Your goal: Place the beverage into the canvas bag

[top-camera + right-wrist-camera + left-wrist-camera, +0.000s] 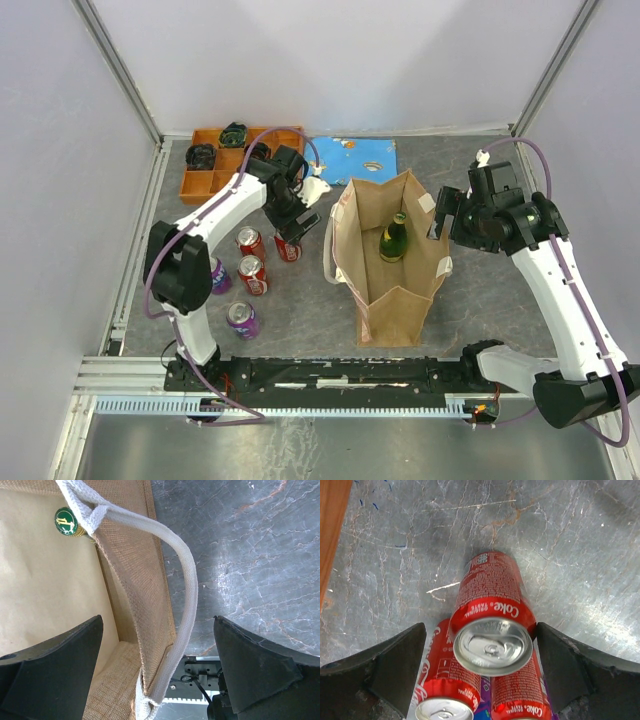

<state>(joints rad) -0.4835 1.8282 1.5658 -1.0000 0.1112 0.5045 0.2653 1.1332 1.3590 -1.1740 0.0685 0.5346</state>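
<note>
The beverage (492, 611), a red can, is seen upright, lid up, between spread left jaws; the canvas bag (395, 290) rim is straddled by spread right jaws. Grey marbled tabletop (490, 290), white walls (60, 150).

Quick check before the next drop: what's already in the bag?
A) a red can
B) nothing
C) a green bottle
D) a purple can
C: the top view shows a green bottle standing inside the open bag, and its cap also shows in the right wrist view.

Red can (490, 595) reads "Coke"; smaller print below, prob. "Original", too blurred.
</note>
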